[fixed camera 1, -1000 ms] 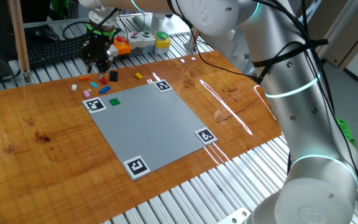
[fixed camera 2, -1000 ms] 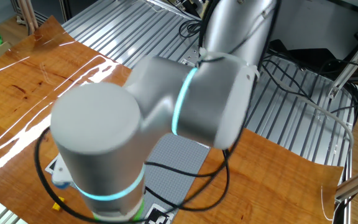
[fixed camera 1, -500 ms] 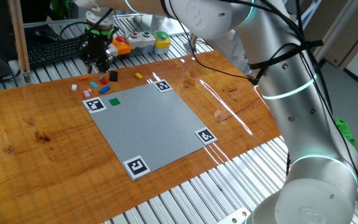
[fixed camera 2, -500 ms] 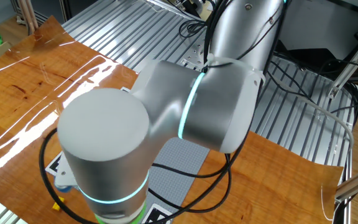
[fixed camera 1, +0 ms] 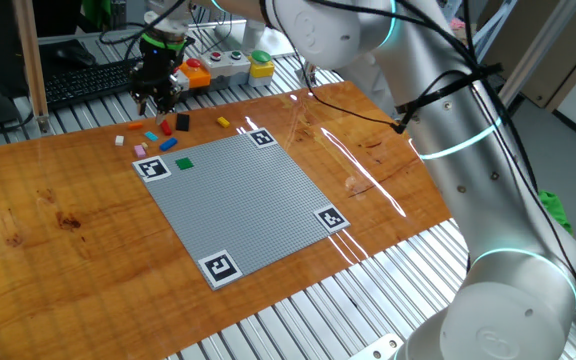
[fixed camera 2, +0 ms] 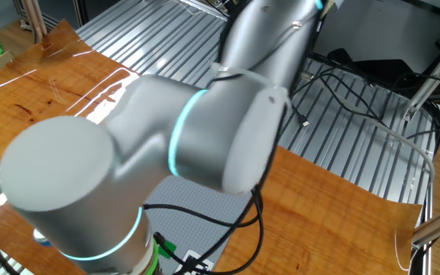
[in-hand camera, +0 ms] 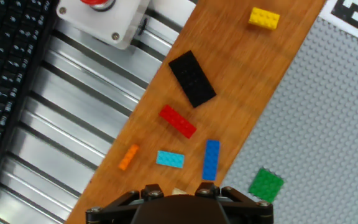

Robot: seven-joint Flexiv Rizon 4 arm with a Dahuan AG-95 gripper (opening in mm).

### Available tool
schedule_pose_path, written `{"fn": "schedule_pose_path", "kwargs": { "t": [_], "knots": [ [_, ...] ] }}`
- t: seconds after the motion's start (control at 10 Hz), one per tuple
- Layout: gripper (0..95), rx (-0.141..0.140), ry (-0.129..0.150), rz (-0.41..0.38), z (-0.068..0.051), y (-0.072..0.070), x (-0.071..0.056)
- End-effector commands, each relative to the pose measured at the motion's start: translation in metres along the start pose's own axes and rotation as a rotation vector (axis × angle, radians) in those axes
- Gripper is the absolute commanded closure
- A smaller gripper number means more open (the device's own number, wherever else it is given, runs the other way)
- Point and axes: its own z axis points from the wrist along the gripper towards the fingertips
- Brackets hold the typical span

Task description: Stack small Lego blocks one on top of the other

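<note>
Tool [fixed camera 1: 156,93] hovers over far counter edge, pointing down; jaws partly open, holding nothing.

Loose bricks on wood below: black brick [in-hand camera: 192,78], red brick [in-hand camera: 178,121], blue brick [in-hand camera: 211,159], yellow brick [in-hand camera: 264,18]. Green brick [in-hand camera: 266,184] on grey baseplate [fixed camera 1: 243,205].

Risk, we judge: bricks lie close, descent may knock neighbour aside.

Wooden counter [fixed camera 1: 68,210] glossy, on ribbed metal; keyboard [in-hand camera: 8,68], button box [fixed camera 1: 230,63] behind.
</note>
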Motion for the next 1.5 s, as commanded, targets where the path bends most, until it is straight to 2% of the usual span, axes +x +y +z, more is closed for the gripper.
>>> {"fn": "schedule_pose_path", "kwargs": {
  "t": [0.1,0.2,0.5,0.7,1.0,1.1,1.5],
  "knots": [
    [38.0,-0.005,-0.014,0.028,0.000,-0.006,0.003],
    [38.0,-0.002,-0.023,0.045,0.000,-0.006,0.003],
    [38.0,0.006,-0.029,0.112,0.004,-0.005,0.004],
    [38.0,0.020,-0.052,0.145,0.012,-0.003,0.007],
    [38.0,0.016,-0.051,0.186,0.016,-0.003,0.009],
    [57.0,0.010,-0.047,0.210,0.019,-0.002,0.010],
    [57.0,-0.002,-0.049,0.225,0.024,-0.001,0.012]
  ]
}}
